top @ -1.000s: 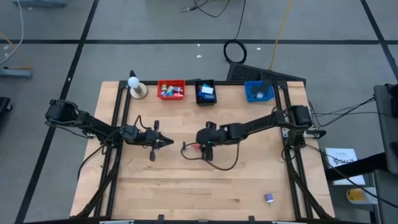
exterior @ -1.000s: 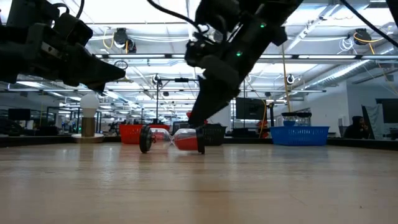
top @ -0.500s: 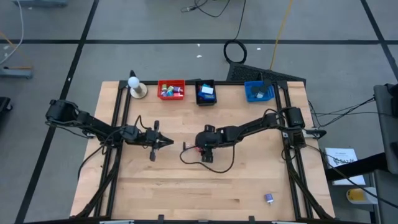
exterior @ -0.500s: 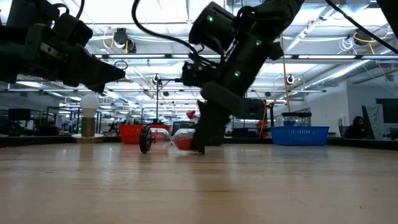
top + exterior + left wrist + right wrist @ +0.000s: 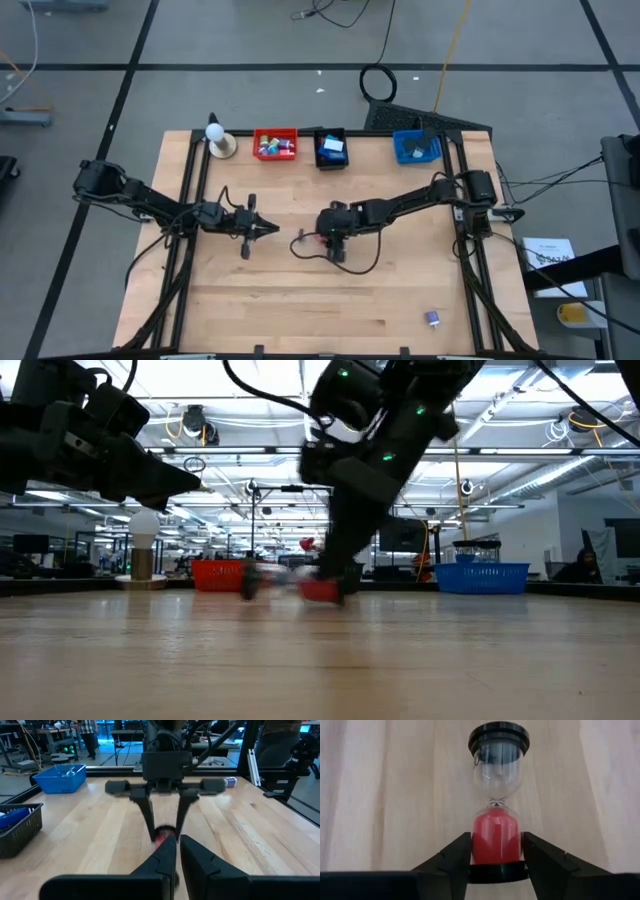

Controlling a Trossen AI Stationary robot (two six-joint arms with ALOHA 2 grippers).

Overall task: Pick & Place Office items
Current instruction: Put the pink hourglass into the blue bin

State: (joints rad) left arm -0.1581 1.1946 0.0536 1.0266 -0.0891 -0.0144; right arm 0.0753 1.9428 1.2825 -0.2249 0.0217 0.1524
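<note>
Since a second ago your right gripper (image 5: 496,862) has dropped lower over the sand timer (image 5: 497,800) and its fingers have come in around the red-sand bulb; the timer looks nudged, blurred in the low view. It lies on its side mid-table, in front of the red bin (image 5: 275,144), well apart from it. Fingers flank the bulb, touching or nearly so; I can't tell a firm pinch. Left gripper (image 5: 268,230) waits pressed shut just left of it. Glass: light, slick, fragile, will roll. Better you grip the black end cap (image 5: 499,736), gently.
</note>
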